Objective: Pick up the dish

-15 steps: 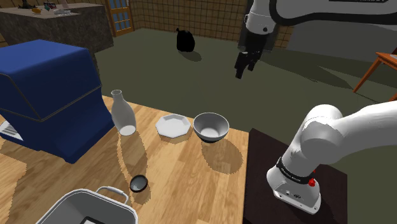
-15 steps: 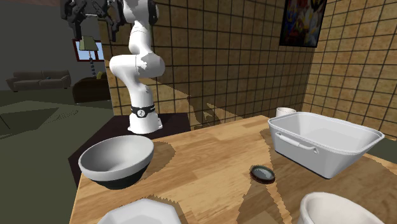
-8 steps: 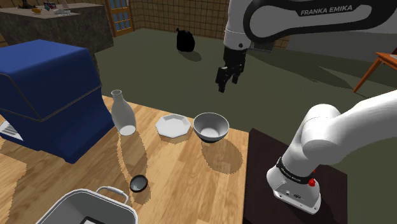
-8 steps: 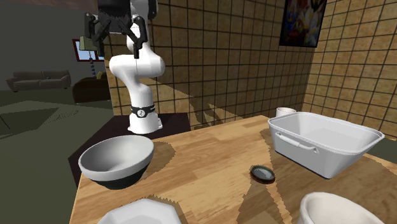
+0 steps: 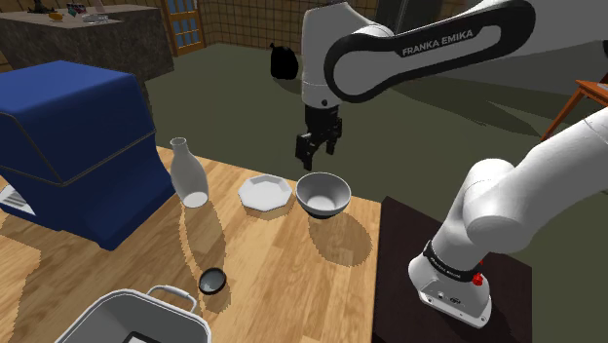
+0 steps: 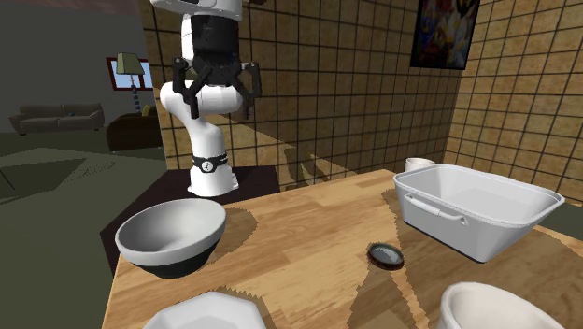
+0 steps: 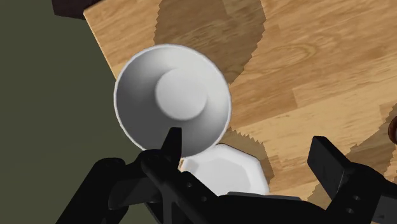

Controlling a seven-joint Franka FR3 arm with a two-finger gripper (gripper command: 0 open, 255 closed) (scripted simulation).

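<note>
Though poised in the air above one edge of the bench (image 5: 283, 263), holds nothing: shows the tool (image 5: 312, 152) released, with fingers (image 7: 168, 149) spread wide and only air between them. Hangs well clear of the wood, pointing down, roughly above two pieces of white crockery near that edge. Looks down, in the wrist view, onto a round bowl (image 7: 172, 98) and, just beside it, onto an eight-sided white dish (image 7: 222, 168), partly hidden behind the tool's own body. Takes the eight-sided dish as the likely target, as lying more nearly between the fingers than the bowl; cannot be sure from the task wording alone. Finds that dish flat on the bench, between the bowl and a tall white bottle (image 5: 188, 175), close to the bowl but apart from the bottle. Further out, leaves a small dark cup (image 5: 212, 282), a white tub (image 5: 117, 304) with a handle and a big blue box (image 5: 68, 136) untouched, all well apart from the tool. As for progress, counts only the approach as begun: no descent to the rim, no closing, no lift. Calls next, in all likelihood, for lowering over one edge of the dish, pinching the rim between the fingers and raising it off the wood without nudging the bowl alongside.
</note>
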